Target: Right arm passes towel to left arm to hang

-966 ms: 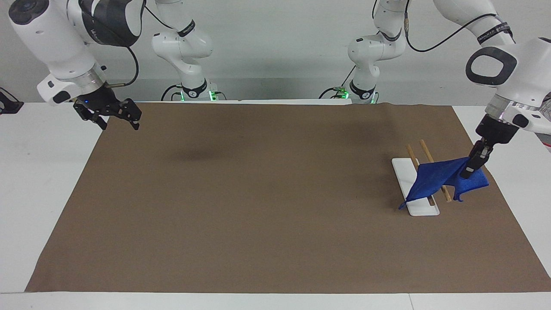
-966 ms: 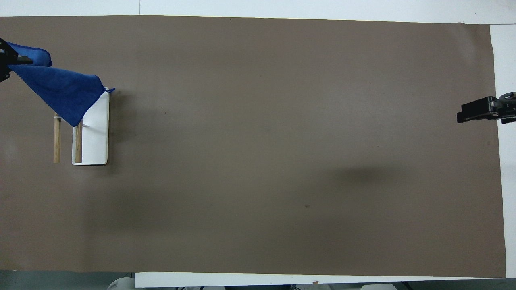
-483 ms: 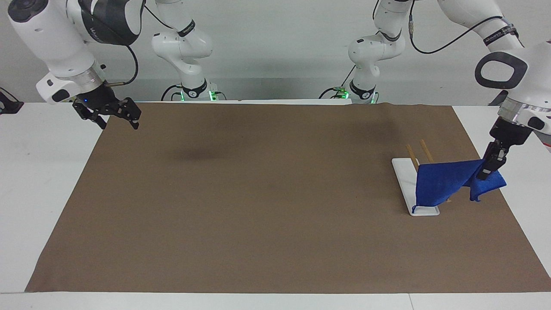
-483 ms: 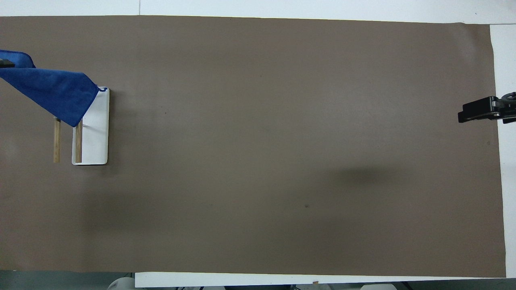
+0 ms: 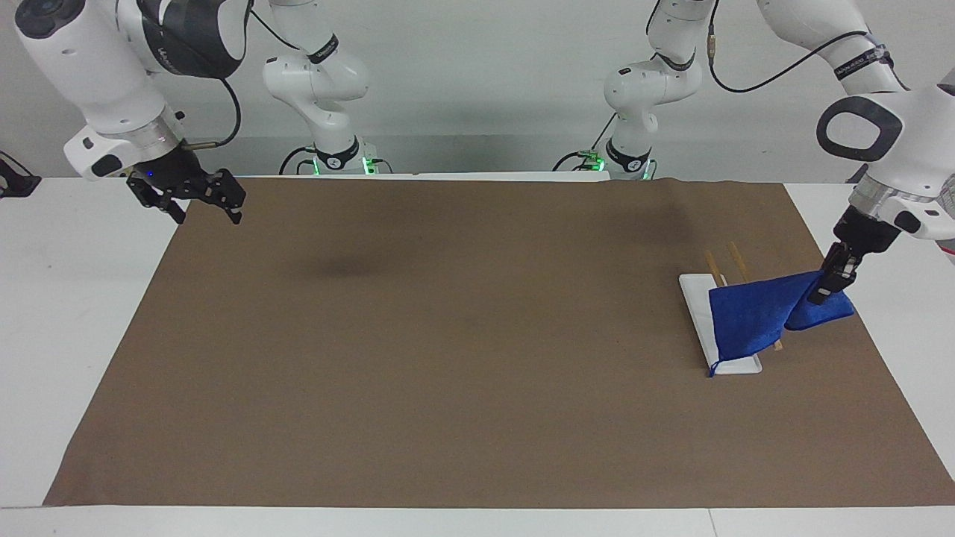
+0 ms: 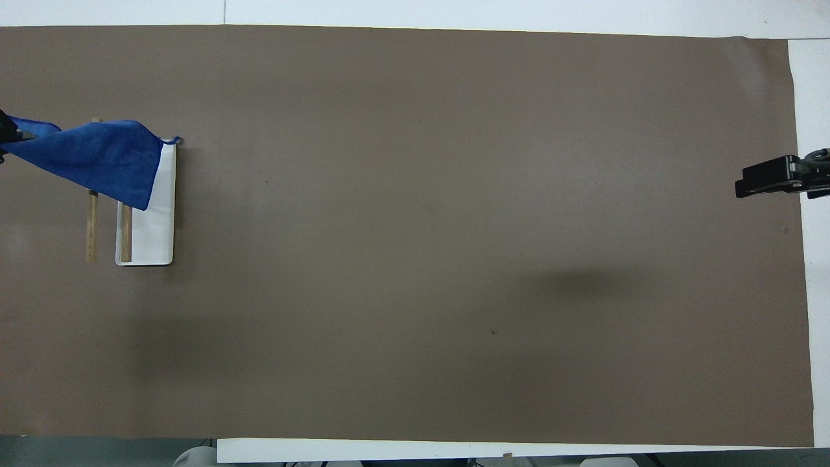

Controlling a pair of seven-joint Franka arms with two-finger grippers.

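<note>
The handover looks finished: the towel (image 5: 753, 317) is in the left hand (image 5: 830, 285), not the right one, and hanging is under way. The blue cloth is draped over the wooden rails of the rack (image 5: 718, 268), with 1 flap hanging down on the side toward the middle of the tabletop, its loop tail dangling just over the corner of the rack's white base (image 5: 697, 302). The other part bunches toward the left arm's end of the tabletop, where the left hand is clamped on the upper edge of the cloth, slim fingers pinched together on the fabric.

What is left, as I judge it: settle the cloth so it rests on the rails by itself, let go, and pull the left arm (image 5: 888, 142) clear. From overhead, the towel (image 6: 97, 159) covers the end of both rails farther from the robots — the nearer stretch of the 2 wooden bars (image 6: 91, 227) is bare — so the hang is lopsided and the cloth could slide off on release.

The right hand (image 5: 195, 195) waits over the edge of the brown mat (image 5: 448, 335) at the right arm's end of the tabletop, its broad fingers spread apart and holding nothing — well apart from the towel.
</note>
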